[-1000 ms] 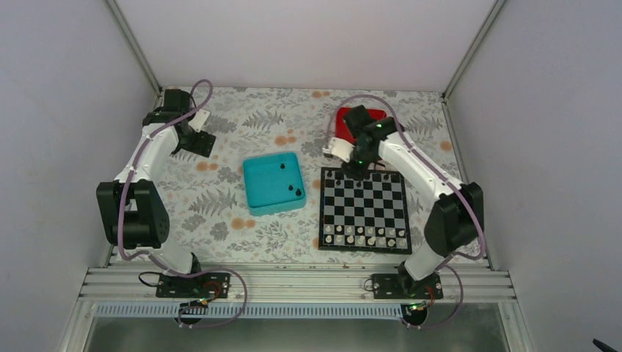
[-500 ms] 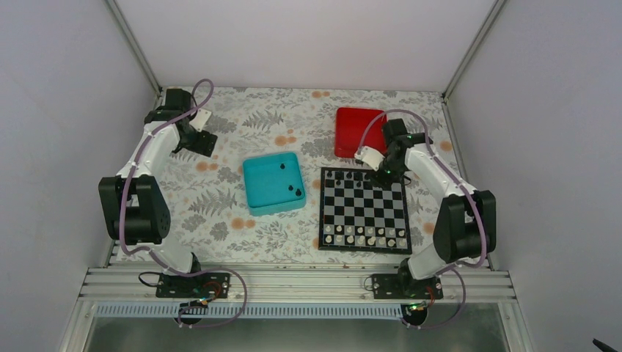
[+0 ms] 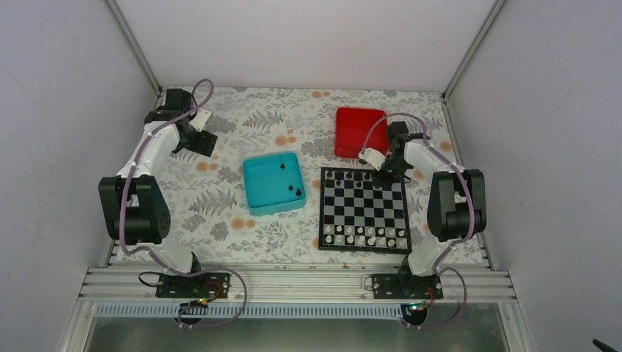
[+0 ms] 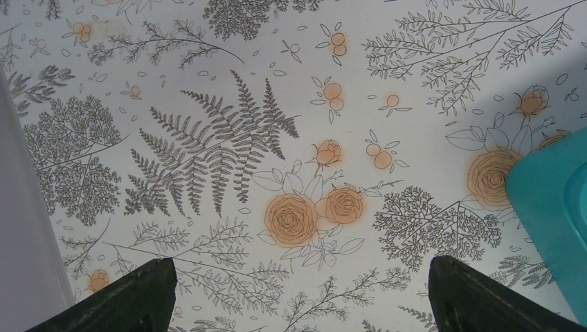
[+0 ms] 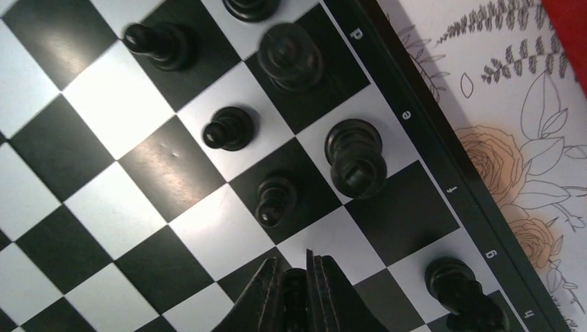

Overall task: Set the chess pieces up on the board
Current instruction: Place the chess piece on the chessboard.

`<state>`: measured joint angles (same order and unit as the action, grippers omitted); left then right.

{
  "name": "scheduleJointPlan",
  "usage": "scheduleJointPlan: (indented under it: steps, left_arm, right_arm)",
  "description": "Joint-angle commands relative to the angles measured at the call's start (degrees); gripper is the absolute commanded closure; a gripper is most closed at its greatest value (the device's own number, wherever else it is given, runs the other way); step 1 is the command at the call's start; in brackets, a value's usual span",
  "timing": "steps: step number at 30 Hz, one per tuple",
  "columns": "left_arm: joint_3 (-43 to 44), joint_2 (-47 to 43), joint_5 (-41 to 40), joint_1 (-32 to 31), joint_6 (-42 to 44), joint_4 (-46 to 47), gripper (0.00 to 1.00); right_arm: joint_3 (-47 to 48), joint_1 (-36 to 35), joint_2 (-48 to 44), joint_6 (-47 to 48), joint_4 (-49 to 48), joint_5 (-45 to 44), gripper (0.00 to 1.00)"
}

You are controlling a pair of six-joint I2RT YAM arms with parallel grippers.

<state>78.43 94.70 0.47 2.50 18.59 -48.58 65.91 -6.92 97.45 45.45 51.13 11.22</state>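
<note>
The black-and-grey board (image 3: 363, 209) lies right of centre, with black chess pieces (image 3: 348, 176) standing along its far rows. My right gripper (image 3: 383, 176) hangs low over the board's far right part. In the right wrist view it (image 5: 294, 266) is shut on a black chess piece (image 5: 294, 287), just above a dark square. Two black pawns (image 5: 228, 128) (image 5: 275, 198) and a taller piece (image 5: 356, 158) stand just ahead of it. My left gripper (image 3: 202, 143) (image 4: 301, 266) is open over the bare flowered cloth at the back left, with nothing between its fingers.
A teal tray (image 3: 253, 198) left of the board holds three loose black pieces (image 3: 291, 187). A red tray (image 3: 358, 130) sits behind the board. Pale pieces (image 3: 364, 235) line the board's near rows. The teal tray's corner (image 4: 550, 200) shows at the right of the left wrist view.
My right gripper has moved rightward along the board's far edge, from its left part to its right part, and its arm has folded in. The left arm has barely moved.
</note>
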Motion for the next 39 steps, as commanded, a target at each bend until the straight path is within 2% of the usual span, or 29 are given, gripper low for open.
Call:
scheduleJointPlan:
  steps: [1,39]
  left_arm:
    - [-0.12,-1.21,-0.24,-0.04,-0.53,0.15,0.1]
    - [-2.83,-1.71,-0.43,-0.04,0.13,1.19,0.1]
  right_arm:
    - [1.14,1.61,1.6,1.37,-1.08,0.95,0.9]
    - [4.23,2.08,5.15,1.65,0.77,-0.63,0.86]
